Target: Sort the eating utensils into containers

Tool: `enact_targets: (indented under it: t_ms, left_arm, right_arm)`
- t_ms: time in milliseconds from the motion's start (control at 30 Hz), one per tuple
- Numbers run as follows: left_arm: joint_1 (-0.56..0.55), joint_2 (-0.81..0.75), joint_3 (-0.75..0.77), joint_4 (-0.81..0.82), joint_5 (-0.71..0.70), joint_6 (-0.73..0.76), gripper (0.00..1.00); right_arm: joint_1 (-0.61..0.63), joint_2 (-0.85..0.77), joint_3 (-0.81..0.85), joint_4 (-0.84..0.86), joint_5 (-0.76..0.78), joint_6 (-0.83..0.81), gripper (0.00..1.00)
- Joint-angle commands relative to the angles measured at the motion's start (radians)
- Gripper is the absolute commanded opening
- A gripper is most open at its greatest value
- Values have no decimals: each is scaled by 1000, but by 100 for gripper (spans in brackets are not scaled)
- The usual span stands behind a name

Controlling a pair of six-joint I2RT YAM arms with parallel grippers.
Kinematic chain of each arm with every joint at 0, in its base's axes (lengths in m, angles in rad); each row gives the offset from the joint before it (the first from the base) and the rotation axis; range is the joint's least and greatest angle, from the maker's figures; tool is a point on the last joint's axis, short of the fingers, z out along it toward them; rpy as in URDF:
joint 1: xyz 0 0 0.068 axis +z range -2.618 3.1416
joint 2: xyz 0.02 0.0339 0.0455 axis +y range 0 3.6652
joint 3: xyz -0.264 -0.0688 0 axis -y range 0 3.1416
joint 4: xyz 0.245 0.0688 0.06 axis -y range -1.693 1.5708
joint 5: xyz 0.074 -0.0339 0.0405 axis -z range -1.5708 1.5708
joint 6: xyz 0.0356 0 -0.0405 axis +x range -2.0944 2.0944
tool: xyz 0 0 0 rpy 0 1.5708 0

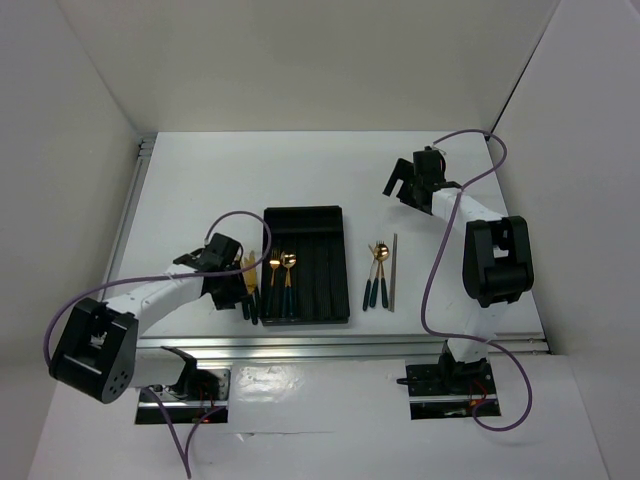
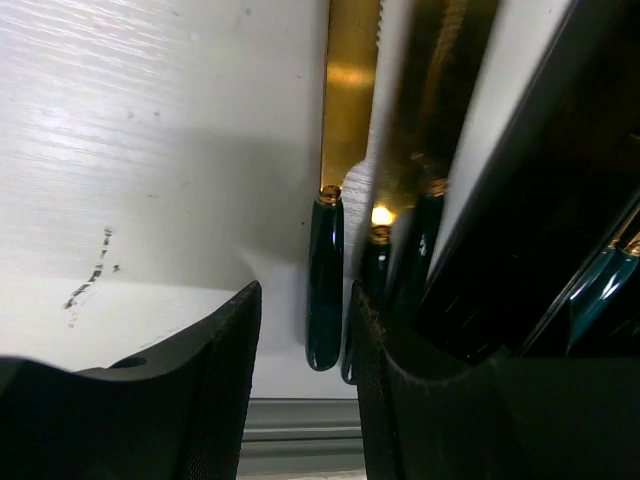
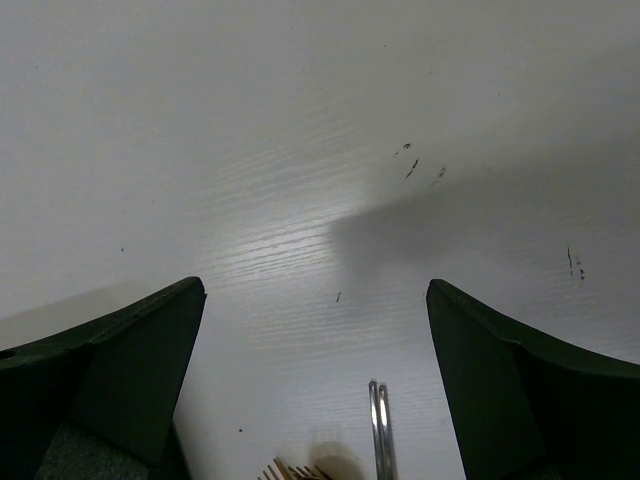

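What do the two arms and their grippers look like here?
Both the left arm and right arm have white links, bulky black joint housings and black bases, each trailing a looping purple cable. The fingers are matte black, wedge-shaped, with finely textured inner faces.

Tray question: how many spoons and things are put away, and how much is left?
Done: a fork and a spoon lie in the black tray. In hand: nothing is gripped; the open left gripper straddles a knife handle just left of the tray. Left: that knife and its neighbours, plus the bunch and grey stick right of the tray. The right gripper hangs open, holding nothing.
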Motion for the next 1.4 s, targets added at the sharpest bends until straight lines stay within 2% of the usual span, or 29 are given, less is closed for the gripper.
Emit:
enact_targets:
  t_ms: [0,100,267,333,433,533,567,600,833,1100,1200,1367]
  left_arm:
    - [-34,24,-4,24,-22,-14,48]
    - [-66,78,18,1,-69,-36,47]
    - [-77,153,51,-53,-124,-88,35]
    - [-77,167,64,-76,-140,-102,26]
    - [-77,191,73,-99,-159,-111,22]
    - [-77,214,73,-99,-169,-122,13]
    - [-77,214,82,-108,-169,-122,4]
    - [-77,227,82,-108,-178,-132,0]
    - [-77,184,128,-149,-192,-122,0]
    - [-77,44,375,-297,-271,4,0]
    - [-77,24,442,-297,-204,83,0]
    - [-77,15,472,-189,-40,127,0]
  right_arm:
    - [-6,4,46,2,22,3,100]
    - [-6,4,46,-7,33,3,100]
    - [-6,4,46,-7,33,3,100]
    - [-6,4,46,-7,42,3,100]
    - [-6,4,46,-7,42,3,100]
    - [-6,13,46,-7,42,3,100]
    - [-6,13,46,-7,42,3,100]
    - [-6,13,46,-7,42,3,100]
    - [-6,4,46,-7,24,3,100]
    - [-6,-5,46,-7,13,3,100]
    - [-6,-5,46,-7,4,3,100]
    - [-6,-27,37,-19,-7,3,100]
